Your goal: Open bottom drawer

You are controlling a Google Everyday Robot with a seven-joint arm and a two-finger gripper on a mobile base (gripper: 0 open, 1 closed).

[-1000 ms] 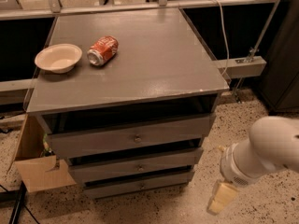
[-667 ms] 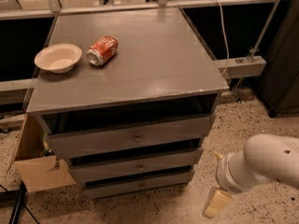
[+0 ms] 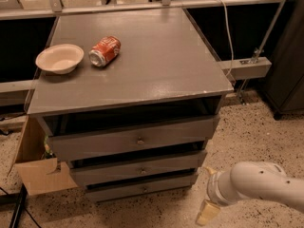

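The grey cabinet point(image 3: 142, 75) has three drawers. The bottom drawer point(image 3: 137, 189) is the lowest, with a shallow grey front, and it sits close in under the middle drawer point(image 3: 137, 171). The top drawer point(image 3: 135, 139) has a taller front with a small round knob. My gripper point(image 3: 207, 192) is low on the floor side, just right of the cabinet's lower right corner and level with the bottom drawer. Its two cream fingers point(image 3: 207, 213) stand apart with nothing between them. It touches no drawer.
A cream bowl point(image 3: 59, 58) and a red can point(image 3: 105, 51) lying on its side sit on the cabinet top. A cardboard box point(image 3: 35, 167) stands against the cabinet's left side. A metal rail point(image 3: 244, 68) and cable run behind on the right. The floor is speckled.
My arm has moved left and down, bringing the gripper closer to the cabinet's lower right corner. The drawers, bowl and can have not moved.
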